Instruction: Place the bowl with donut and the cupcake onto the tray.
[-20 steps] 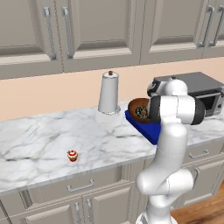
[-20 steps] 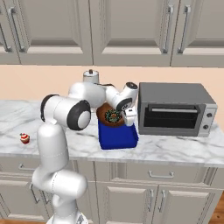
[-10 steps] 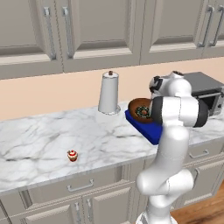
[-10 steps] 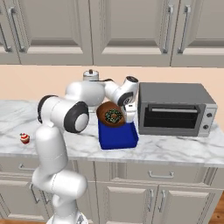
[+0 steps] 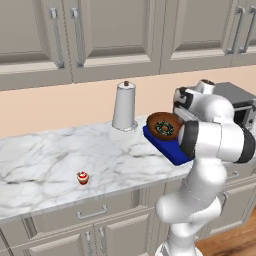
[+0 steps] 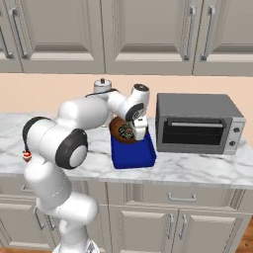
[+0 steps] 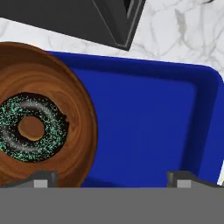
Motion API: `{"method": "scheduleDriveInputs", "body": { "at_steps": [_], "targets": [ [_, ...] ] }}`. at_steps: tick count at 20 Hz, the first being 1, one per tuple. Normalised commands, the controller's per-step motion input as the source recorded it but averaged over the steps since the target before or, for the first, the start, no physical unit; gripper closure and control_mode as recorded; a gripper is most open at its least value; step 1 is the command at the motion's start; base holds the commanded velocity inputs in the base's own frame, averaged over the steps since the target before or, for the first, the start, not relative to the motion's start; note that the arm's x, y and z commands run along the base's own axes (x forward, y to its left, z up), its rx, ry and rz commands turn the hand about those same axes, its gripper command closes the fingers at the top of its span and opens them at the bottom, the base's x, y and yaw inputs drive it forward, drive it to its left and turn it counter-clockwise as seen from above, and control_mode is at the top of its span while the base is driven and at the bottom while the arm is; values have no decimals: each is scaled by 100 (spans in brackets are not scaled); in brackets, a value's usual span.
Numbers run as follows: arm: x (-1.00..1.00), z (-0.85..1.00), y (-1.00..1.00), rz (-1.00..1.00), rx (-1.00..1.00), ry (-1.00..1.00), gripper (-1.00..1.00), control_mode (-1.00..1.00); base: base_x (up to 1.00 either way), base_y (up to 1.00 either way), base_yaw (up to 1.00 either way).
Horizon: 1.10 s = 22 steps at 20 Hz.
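Wide open and empty, the gripper [image 7: 111, 178] hangs over the tray [image 7: 148, 127]. One fingertip [image 7: 41, 178] sits at the rim of the bowl [image 7: 76, 109], which rests on the tray holding the donut [image 7: 30, 127]. Well apart, the cupcake [image 5: 83, 177] stands on the counter [image 5: 45, 155].

A home kitchen: grey cabinet doors [image 6: 148, 34] above the gripper [image 6: 140, 129], a marble countertop [image 5: 60, 155] below it, and probably a toaster oven [image 6: 197, 123] just beside it.
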Motion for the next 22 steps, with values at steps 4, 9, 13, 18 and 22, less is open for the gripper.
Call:
{"method": "scheduleDriveInputs", "body": {
  "at_steps": [4,9,13,18,22],
  "targets": [
    [-61,4,92,15,-16,-3,-100,-100,0,0,0],
    [-39,24,68,32,-20,2,-100,-100,0,0,0],
    [-25,9,61,37,-10,1,-100,-100,0,0,0],
    [-9,25,61,38,-4,10,-100,-100,0,0,0],
    [-20,23,81,29,-7,13,-100,-100,0,0,0]
  ]
}}
